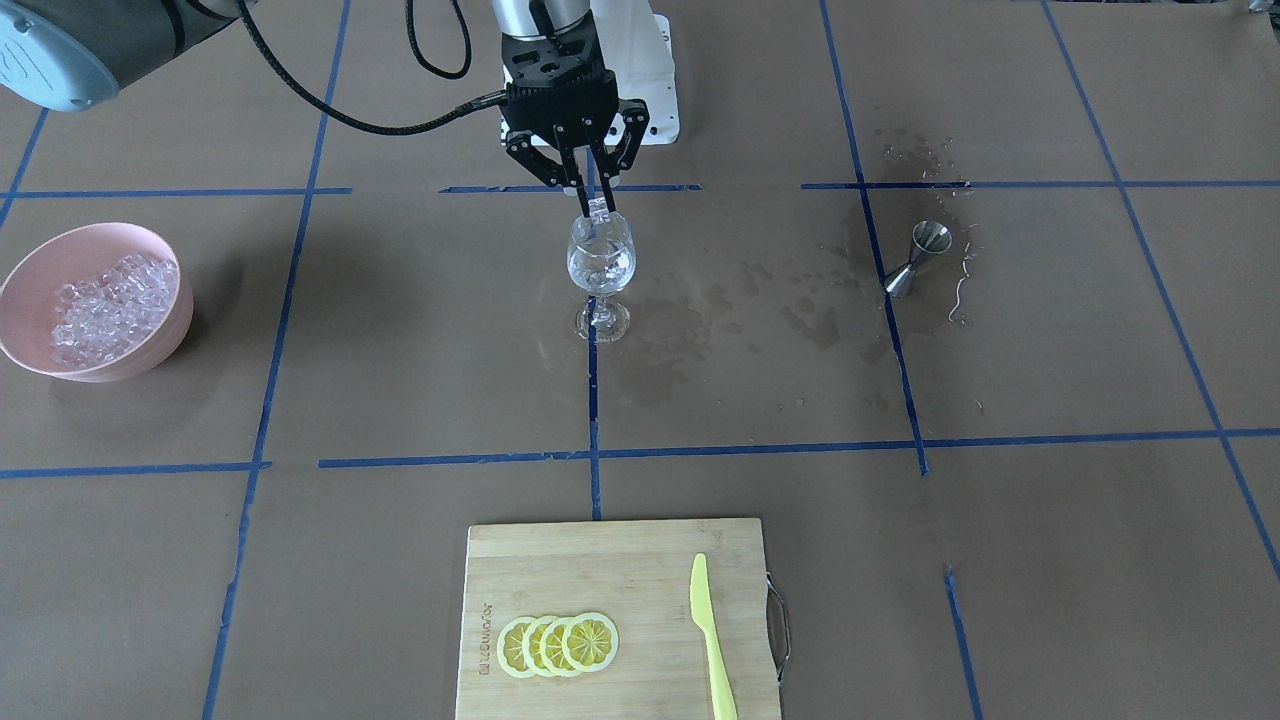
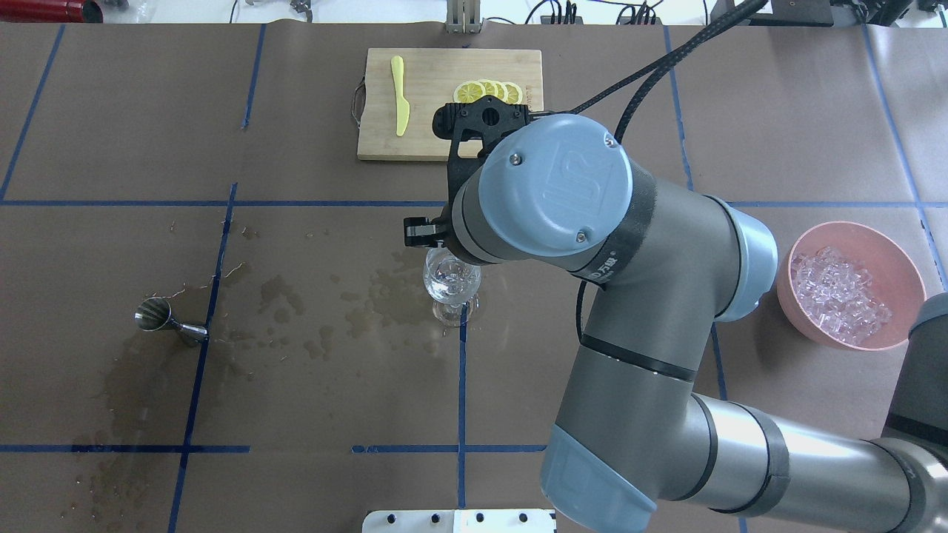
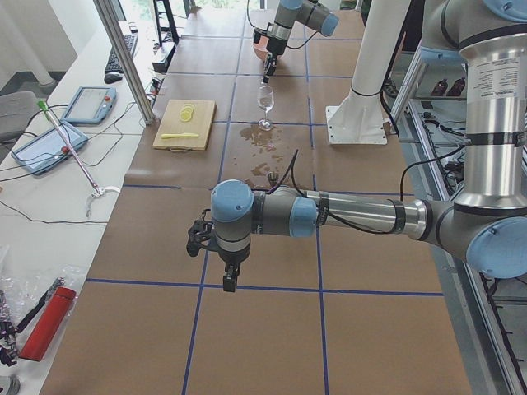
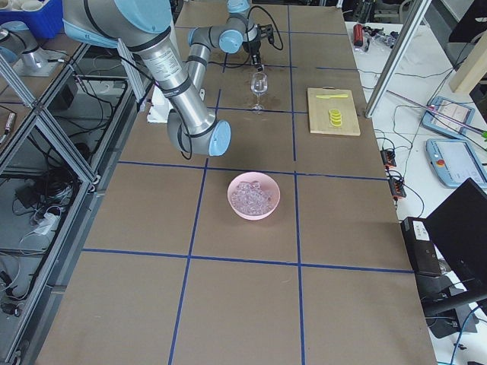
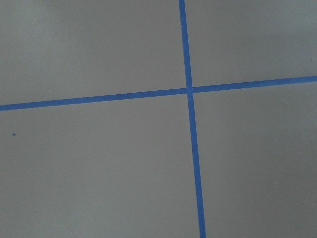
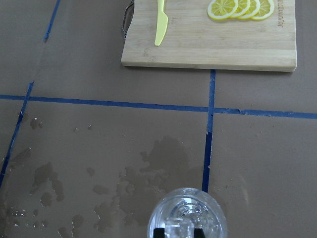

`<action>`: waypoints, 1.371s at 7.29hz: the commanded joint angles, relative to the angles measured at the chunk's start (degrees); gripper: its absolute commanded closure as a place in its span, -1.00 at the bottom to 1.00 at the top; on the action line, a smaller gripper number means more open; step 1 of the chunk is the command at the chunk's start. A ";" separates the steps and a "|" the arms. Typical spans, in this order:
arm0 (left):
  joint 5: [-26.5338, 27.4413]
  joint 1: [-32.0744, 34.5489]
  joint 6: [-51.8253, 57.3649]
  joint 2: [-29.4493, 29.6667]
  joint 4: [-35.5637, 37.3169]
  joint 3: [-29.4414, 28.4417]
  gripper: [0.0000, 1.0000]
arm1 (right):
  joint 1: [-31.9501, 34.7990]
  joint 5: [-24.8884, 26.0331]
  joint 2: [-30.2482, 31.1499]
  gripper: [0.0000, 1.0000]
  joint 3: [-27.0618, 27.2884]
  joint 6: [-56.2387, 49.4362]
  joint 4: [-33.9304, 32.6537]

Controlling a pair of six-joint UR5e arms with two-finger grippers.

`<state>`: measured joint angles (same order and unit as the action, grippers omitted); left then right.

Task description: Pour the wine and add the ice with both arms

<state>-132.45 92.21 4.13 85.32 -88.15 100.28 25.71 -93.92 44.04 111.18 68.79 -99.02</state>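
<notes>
A clear stemmed wine glass (image 1: 600, 262) stands upright at the table's middle, with glassy contents in its bowl. My right gripper (image 1: 598, 205) hangs straight over its rim, fingers pinched on a small clear ice cube (image 1: 598, 210). The right wrist view shows the glass (image 6: 188, 218) directly below the fingertips (image 6: 159, 232). The heap of ice (image 1: 110, 305) lies in a pink bowl (image 1: 170, 330) on my right side. My left gripper (image 3: 229, 284) shows only in the exterior left view, high over bare table far from the glass. I cannot tell whether it is open.
A steel jigger (image 1: 915, 258) stands on my left side among wet stains (image 1: 680, 340). A wooden cutting board (image 1: 600, 570) at the far edge carries lemon slices (image 1: 560, 643) and a yellow knife (image 1: 712, 640). Blue tape lines cross the brown table.
</notes>
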 commanded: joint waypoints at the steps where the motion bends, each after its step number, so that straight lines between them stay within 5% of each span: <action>1: 0.00 0.08 0.00 0.02 -0.01 0.00 -1.00 | -0.58 0.32 -0.01 0.82 -0.78 0.02 -0.03; 3: 0.00 -0.01 0.00 0.11 -0.01 0.00 -1.00 | -1.28 2.32 0.34 -0.95 -1.22 0.02 -0.12; 8: -0.09 -0.01 0.00 0.37 -0.01 0.17 -1.00 | -0.50 1.29 -0.28 -1.00 -0.96 -1.02 -3.10; 10: 0.00 0.08 0.09 0.37 -0.01 0.00 -1.00 | 6.76 -6.93 1.64 -1.00 -0.87 -5.83 -3.90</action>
<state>-132.51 92.21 4.18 85.67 -88.15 100.42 28.10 -95.92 44.26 110.22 66.41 -102.57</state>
